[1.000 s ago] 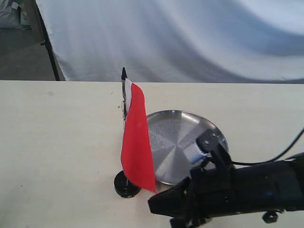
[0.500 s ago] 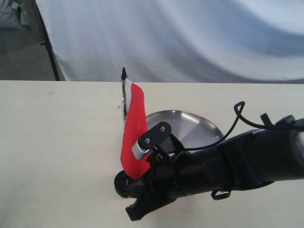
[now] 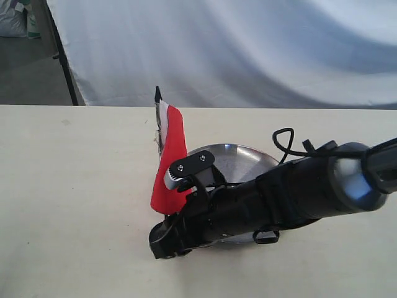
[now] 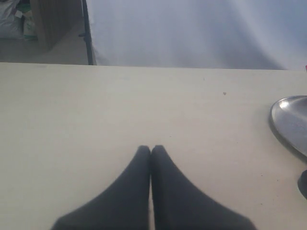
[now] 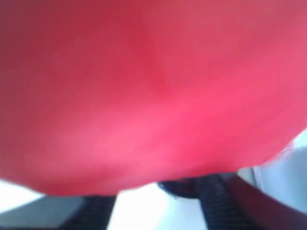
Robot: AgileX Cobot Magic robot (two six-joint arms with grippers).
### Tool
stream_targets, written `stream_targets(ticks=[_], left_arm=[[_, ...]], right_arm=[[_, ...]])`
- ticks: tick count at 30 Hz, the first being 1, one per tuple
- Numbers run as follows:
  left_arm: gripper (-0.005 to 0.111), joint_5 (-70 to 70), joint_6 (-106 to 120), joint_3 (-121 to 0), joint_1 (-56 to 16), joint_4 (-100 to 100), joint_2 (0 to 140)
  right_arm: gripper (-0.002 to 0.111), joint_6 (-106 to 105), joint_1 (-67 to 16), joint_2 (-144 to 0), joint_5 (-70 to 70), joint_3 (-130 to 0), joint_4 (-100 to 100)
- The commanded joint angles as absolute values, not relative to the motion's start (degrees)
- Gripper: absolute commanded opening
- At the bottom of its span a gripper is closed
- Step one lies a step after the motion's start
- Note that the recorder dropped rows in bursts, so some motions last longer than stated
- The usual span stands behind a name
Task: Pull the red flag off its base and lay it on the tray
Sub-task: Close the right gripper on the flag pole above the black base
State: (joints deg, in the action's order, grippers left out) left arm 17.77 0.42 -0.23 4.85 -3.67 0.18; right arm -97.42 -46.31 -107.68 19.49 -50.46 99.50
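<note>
The red flag [image 3: 170,162] stands upright on its thin black stick, the pointed tip [image 3: 157,94] at the top. My right gripper [image 3: 163,241] has reached across to the foot of the stick, under the cloth, and hides the base in the exterior view. In the right wrist view the red cloth [image 5: 153,86] fills most of the picture. Below it the black base [image 5: 184,187] shows between the parted fingers [image 5: 217,206] of the open right gripper [image 5: 153,211]. The steel tray [image 3: 245,158] lies just behind the right arm. My left gripper [image 4: 150,149] is shut on nothing, over bare table.
The pale table [image 3: 74,186] spreads left of the flag. A white backdrop [image 3: 248,49] hangs behind the far edge, with a dark stand leg [image 3: 62,56] at its left. The tray's rim [image 4: 288,122] shows in the left wrist view.
The right arm has swung left and further in, from in front of the tray to the flag's foot, now covering the base. The cloth has been nudged and the stick leans slightly left.
</note>
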Motion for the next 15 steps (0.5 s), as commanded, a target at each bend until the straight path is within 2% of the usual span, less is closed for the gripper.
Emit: stream_targets(ticks=[1, 9, 11, 13, 15], left_arm=[[0.000, 17.5, 0.0, 0.0, 5.0, -3.7, 0.0], [0.000, 17.5, 0.0, 0.0, 5.0, -3.7, 0.0], [0.000, 17.5, 0.0, 0.0, 5.0, -3.7, 0.0], [0.000, 17.5, 0.0, 0.0, 5.0, -3.7, 0.0], [0.000, 17.5, 0.0, 0.0, 5.0, -3.7, 0.0]], right_arm=[[0.059, -97.3, -46.3, -109.8, 19.3, -52.8, 99.9], [0.056, -97.3, -46.3, -111.3, 13.5, -54.2, 99.9], [0.050, -97.3, -46.3, -111.6, 12.5, -54.2, 99.9], [0.039, -98.4, -46.3, -111.6, 12.5, -54.6, 99.9], [0.039, -98.5, -46.3, -111.6, 14.2, -55.2, 99.9]])
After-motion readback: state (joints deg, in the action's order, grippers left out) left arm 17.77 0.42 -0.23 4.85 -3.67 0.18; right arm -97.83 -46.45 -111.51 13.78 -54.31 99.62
